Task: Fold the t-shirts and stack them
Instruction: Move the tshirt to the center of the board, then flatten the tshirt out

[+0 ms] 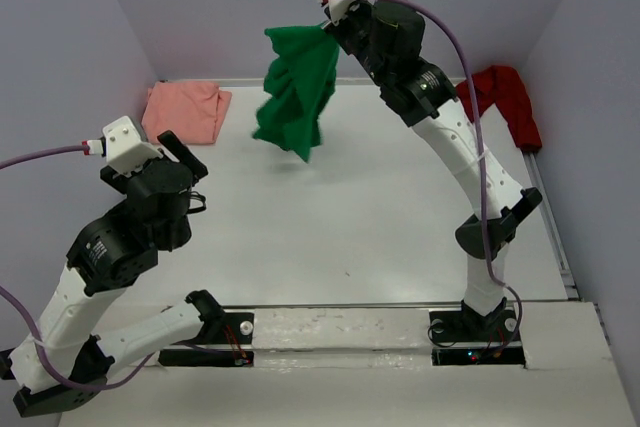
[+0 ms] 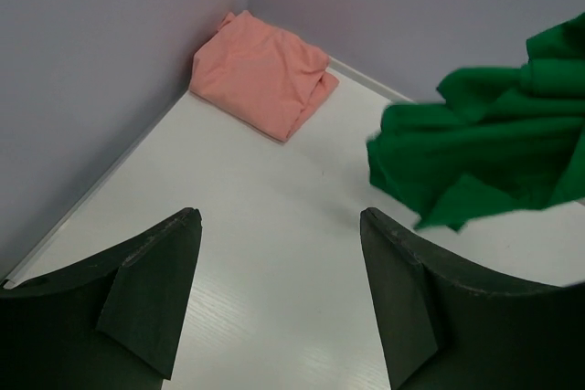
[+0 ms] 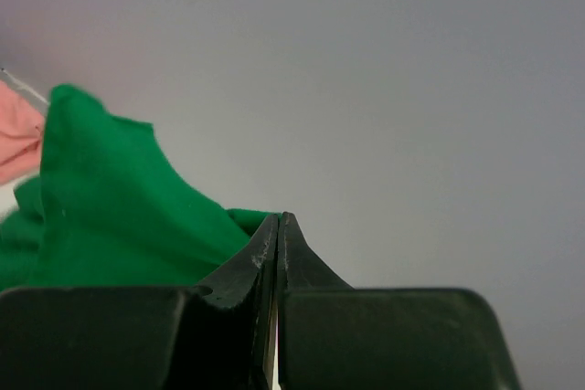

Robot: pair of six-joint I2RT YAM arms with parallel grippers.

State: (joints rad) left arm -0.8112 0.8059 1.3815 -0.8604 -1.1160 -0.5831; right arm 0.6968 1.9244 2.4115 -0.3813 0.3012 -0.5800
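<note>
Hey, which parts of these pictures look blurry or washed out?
Top external view: the green t-shirt is smeared along its lower edge, and glare streaks the near strip of the table. Left wrist view: the salmon-pink t-shirt is crisp, the green one soft-edged. Right wrist view: green cloth near the lens is blurred.

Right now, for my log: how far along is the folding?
Done: salmon-pink t-shirt looks folded, far-left corner. In hand: right gripper shut on green t-shirt, held aloft; left gripper open, empty. Left: dark red t-shirt bunched far right; nothing stacked.
</note>
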